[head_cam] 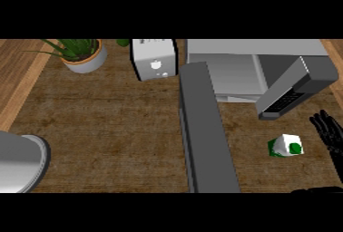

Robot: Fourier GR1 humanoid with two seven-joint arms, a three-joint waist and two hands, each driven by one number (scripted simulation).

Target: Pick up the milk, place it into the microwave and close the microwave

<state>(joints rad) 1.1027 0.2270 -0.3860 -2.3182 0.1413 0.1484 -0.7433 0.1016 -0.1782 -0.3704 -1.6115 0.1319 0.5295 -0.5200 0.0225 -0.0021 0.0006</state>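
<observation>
A small white and green milk carton (286, 145) stands on the dark wooden counter at the right. My right hand (328, 131) shows at the right edge, just right of the carton, fingers straight and apart from it. The grey microwave (227, 68) sits at the back with its interior open. Its door (206, 131) swings out toward me as a long grey slab left of the carton. My left hand does not show.
A white toaster (154, 59) stands at the back, left of the microwave. A potted plant (81, 53) is at the back left. A grey round vessel (20, 163) sits at the left edge. A dark grey panel (295, 88) juts out above the carton.
</observation>
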